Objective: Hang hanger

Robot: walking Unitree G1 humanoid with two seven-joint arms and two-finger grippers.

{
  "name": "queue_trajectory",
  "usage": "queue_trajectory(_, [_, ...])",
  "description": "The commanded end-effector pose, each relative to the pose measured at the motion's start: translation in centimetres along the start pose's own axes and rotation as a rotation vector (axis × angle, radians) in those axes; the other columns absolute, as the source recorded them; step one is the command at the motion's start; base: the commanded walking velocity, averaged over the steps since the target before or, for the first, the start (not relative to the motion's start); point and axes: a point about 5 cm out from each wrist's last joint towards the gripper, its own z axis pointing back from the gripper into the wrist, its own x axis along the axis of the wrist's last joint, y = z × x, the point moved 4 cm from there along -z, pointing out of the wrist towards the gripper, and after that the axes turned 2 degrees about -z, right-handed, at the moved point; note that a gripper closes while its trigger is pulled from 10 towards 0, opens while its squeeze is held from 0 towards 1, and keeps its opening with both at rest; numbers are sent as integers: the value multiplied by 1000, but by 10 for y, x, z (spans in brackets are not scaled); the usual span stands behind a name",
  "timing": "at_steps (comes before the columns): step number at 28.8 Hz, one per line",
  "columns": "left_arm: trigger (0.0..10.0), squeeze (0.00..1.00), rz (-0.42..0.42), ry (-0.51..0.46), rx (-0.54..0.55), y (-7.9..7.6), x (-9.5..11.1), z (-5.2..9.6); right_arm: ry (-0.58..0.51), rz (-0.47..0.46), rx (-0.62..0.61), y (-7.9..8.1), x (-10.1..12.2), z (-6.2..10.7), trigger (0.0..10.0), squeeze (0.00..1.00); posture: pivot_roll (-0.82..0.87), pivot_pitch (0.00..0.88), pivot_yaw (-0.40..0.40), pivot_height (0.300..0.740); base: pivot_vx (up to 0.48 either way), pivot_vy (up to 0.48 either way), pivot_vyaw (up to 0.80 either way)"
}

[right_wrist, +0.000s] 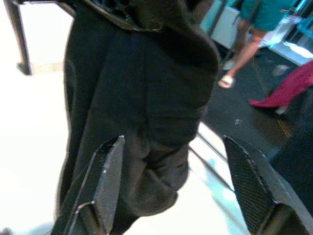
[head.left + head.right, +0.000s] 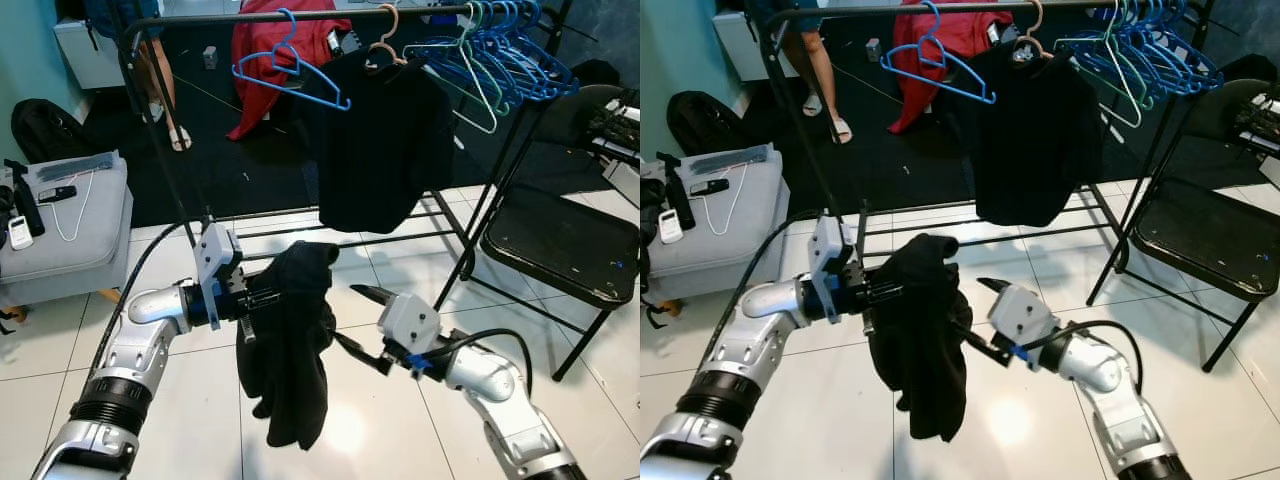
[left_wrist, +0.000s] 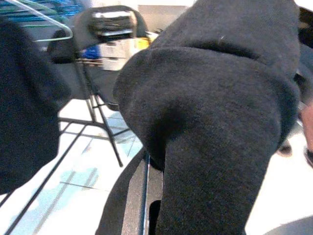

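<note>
A black garment [image 2: 290, 350] hangs in a bunch from my left gripper [image 2: 250, 302], which is shut on its top; the fingers are buried in the cloth, and no hanger can be made out inside it. My right gripper [image 2: 358, 326] stands open just to the right of the garment, with nothing between its fingers [image 1: 110, 181]. Behind them runs the black clothes rail [image 2: 300, 17]. On it hang a lone blue hanger [image 2: 295, 70], a black shirt [image 2: 380, 140] on a tan hanger, and several blue and green hangers [image 2: 510, 50] at the right end.
A black folding chair [image 2: 560, 250] stands to the right of the rack. A grey box [image 2: 60, 235] with remotes and a cable sits at the left. A person's legs [image 2: 160, 90] and a red garment [image 2: 270, 50] are behind the rail. White tiled floor lies below.
</note>
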Motion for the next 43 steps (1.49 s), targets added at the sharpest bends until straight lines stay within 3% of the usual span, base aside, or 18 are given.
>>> queue_trajectory(1, [0,0,-53,-2,-73,-8,5,3,-11,-27,24,-2,-2,4,10000,0,-74,162,54,740,0,0,0])
queue_trajectory(3, [0,0,-121,28,-179,-18,6,3,-22,-25,55,-4,-3,7,10000,0,-78,157,59,740,0,0,0])
queue_trajectory(5, [0,0,-140,35,-220,-22,7,3,-14,-12,76,-4,-5,8,10000,0,-77,157,59,740,0,0,0])
queue_trajectory(13, [0,0,-190,19,-307,-29,13,-6,24,63,152,-1,-10,4,10000,0,-75,144,53,740,0,0,0])
queue_trajectory(18, [0,0,-191,13,-309,-29,14,-8,32,73,181,2,-11,2,10000,0,-78,141,54,740,0,0,0])
queue_trajectory(21, [0,0,-189,-2,-305,-28,16,-12,69,55,282,17,-19,2,10000,0,-77,134,49,740,0,0,0])
queue_trajectory(22, [0,0,-188,-6,-294,-26,16,-14,103,26,355,28,-25,4,10000,0,-76,131,48,740,0,0,0])
queue_trajectory(27, [0,0,-190,-9,-284,-25,16,-16,135,-17,421,40,-31,7,10000,0,-76,129,48,740,0,0,0])
queue_trajectory(29, [0,0,-188,-22,-261,-21,17,-21,126,-95,479,56,-31,5,10000,0,-75,131,49,740,0,0,0])
queue_trajectory(43, [0,0,-184,-48,-211,-13,21,-29,85,-54,457,59,-22,-11,10000,0,-73,158,64,740,0,0,0])
